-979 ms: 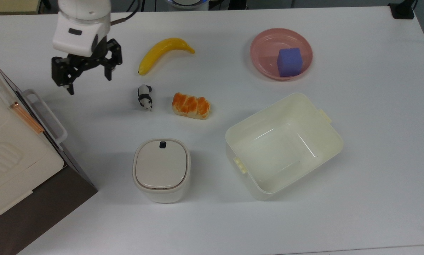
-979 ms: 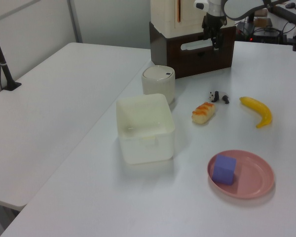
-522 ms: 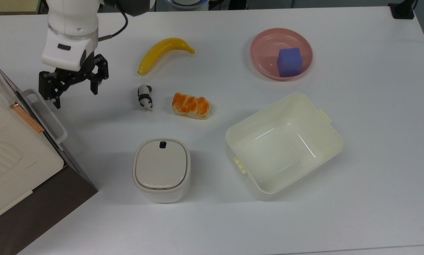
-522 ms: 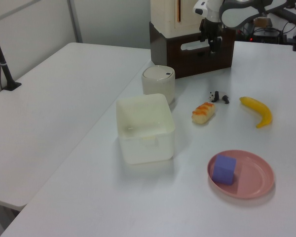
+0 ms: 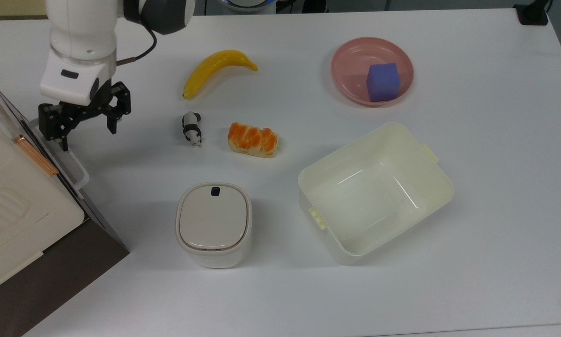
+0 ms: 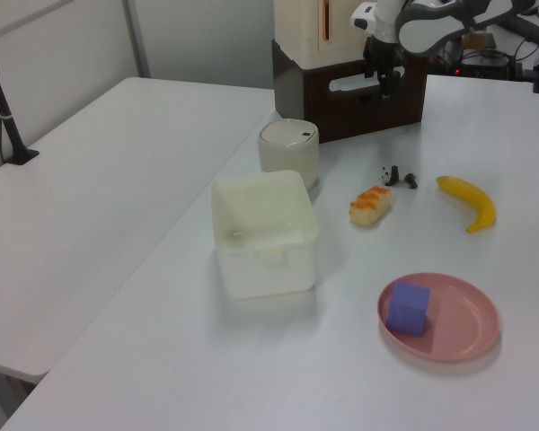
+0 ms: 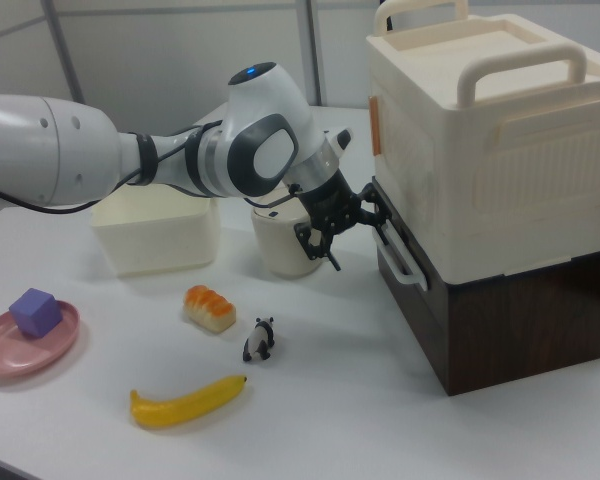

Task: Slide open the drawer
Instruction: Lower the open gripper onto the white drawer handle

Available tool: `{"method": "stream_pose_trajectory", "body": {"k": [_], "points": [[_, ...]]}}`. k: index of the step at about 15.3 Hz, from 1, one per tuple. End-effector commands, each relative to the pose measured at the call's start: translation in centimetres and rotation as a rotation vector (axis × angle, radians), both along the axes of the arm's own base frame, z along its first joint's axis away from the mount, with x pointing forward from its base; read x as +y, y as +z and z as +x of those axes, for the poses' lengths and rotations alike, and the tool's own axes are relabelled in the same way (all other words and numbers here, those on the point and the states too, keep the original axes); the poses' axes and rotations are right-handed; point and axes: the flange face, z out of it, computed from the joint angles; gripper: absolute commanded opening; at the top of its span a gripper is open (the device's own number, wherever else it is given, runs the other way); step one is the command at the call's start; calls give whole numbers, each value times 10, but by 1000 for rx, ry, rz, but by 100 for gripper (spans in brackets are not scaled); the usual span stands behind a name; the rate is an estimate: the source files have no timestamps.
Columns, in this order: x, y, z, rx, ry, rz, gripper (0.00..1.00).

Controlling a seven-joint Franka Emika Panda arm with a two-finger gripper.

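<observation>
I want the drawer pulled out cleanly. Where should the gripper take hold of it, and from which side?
Probably the white loop handle on the drawer front, near the bar's middle. It stands off the dark panel, leaving a gap for a finger. The open gripper would best come from the table side, facing the front.

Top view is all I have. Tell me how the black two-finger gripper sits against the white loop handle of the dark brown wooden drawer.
Observer: In the right view the gripper is open, at the far end of the white loop handle. I cannot tell whether they touch.
Operator: Give me the drawer's state.
Observer: Shut. The right view shows the dark brown drawer front lying flush with the cabinet, with no gap.
Operator: Report what stands on the cabinet.
Observer: A cream plastic box with two arched carry handles on its lid.
</observation>
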Motion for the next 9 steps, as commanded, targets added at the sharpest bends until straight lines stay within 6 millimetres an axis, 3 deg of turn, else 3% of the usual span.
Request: {"method": "stream_pose_trajectory", "body": {"k": [1,5,9], "points": [[-7,-1,12,-22,-3,-28,85],[-11,2,13,-27,-3,-37,75],[-13,3,19,-18,21,-89,75]]}}
